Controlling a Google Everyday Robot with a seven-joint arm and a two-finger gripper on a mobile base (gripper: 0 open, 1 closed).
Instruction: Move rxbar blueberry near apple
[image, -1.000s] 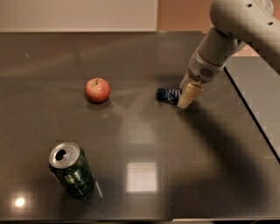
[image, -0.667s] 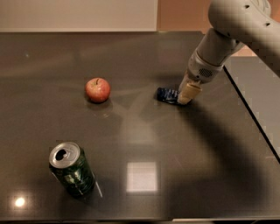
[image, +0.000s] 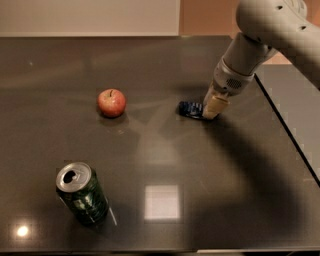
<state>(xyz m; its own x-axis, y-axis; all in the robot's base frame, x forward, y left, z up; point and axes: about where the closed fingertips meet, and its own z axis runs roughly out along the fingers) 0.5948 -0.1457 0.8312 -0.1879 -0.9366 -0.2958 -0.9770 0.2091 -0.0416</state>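
Since a second ago nothing has shifted: can (image: 82, 192) front-left, apple (image: 111, 102) mid-table, rxbar blueberry (image: 190, 109) well right of it, flat, long axis roughly left-right, free end toward apple; my gripper (image: 213, 107) pinches its right end.

The tool (image: 211, 111) meets one end of the rxbar blueberry (image: 190, 108), well apart from the apple (image: 111, 102).

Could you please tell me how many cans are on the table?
1: the green can stands at lower left, far from the gripper, which is down at the rxbar blueberry. None appears hidden.
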